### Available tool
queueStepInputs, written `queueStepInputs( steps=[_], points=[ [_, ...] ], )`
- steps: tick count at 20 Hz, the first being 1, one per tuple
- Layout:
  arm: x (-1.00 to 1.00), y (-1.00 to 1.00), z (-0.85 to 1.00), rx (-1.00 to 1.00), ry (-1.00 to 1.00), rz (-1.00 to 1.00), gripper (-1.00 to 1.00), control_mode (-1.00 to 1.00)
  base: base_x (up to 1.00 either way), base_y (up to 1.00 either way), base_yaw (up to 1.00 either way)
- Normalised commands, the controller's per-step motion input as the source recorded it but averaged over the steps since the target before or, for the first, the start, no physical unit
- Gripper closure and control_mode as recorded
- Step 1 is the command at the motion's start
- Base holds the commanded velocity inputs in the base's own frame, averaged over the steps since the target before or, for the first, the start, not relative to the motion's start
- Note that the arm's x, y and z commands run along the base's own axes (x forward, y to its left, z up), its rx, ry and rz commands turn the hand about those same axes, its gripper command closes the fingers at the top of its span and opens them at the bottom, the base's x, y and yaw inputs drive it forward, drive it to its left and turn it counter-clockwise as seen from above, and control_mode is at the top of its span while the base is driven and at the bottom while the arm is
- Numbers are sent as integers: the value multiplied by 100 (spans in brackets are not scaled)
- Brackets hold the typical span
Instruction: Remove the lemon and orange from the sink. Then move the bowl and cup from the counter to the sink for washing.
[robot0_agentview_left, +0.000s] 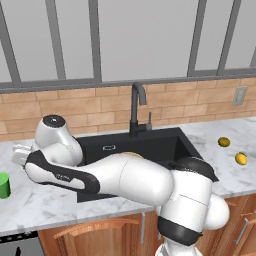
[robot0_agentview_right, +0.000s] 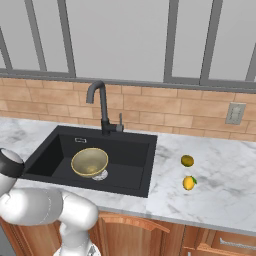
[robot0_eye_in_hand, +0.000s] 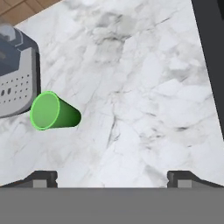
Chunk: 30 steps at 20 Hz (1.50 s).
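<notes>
A: What is the biggest thing here?

B: The counter (robot0_agentview_right: 225, 190), white marble with grey veins. Its front edge runs above wooden cabinets and a brick wall closes the back. To the right of the sink (robot0_agentview_right: 50, 155) there is much open marble; to the left also, as the hand view shows.

A: And the sink?

B: It is a black rectangular basin with straight walls, set into the counter, with a tall curved black faucet (robot0_agentview_right: 102, 107) behind it. Inside stands the bowl (robot0_agentview_right: 89, 161), round, golden-tan with a pale rim, upright, just beside the silver drain.

A: Where are the fruits?

B: Both lie on the counter right of the sink, near each other but apart. The orange (robot0_agentview_right: 187, 160) is duller and farther back; the lemon (robot0_agentview_right: 189, 183) is brighter and nearer the front edge.

A: The cup?

B: The cup (robot0_eye_in_hand: 53, 112), green and tapered, stands on the marble left of the sink, beside a grey appliance (robot0_eye_in_hand: 15, 74).

A: The fingers?

B: The fingers (robot0_eye_in_hand: 114, 177) are spread wide, holding nothing, above bare marble, apart from the cup.
</notes>
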Motion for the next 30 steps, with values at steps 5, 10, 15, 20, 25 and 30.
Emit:
queueStepInputs(
  steps=[5,10,15,20,25,30],
  points=[
    [6,26,-10,0,1,-4,-100,-100,0,0,0],
    [8,25,-12,0,2,-6,-100,-100,0,0,0],
    [14,19,-13,0,3,-6,-100,-100,0,0,0],
    [17,17,-13,1,6,-6,-100,-100,0,0,0],
    [19,14,-11,0,5,0,-100,-100,0,0,0],
    [17,15,-9,1,2,0,-100,-100,0,0,0]
  ],
)
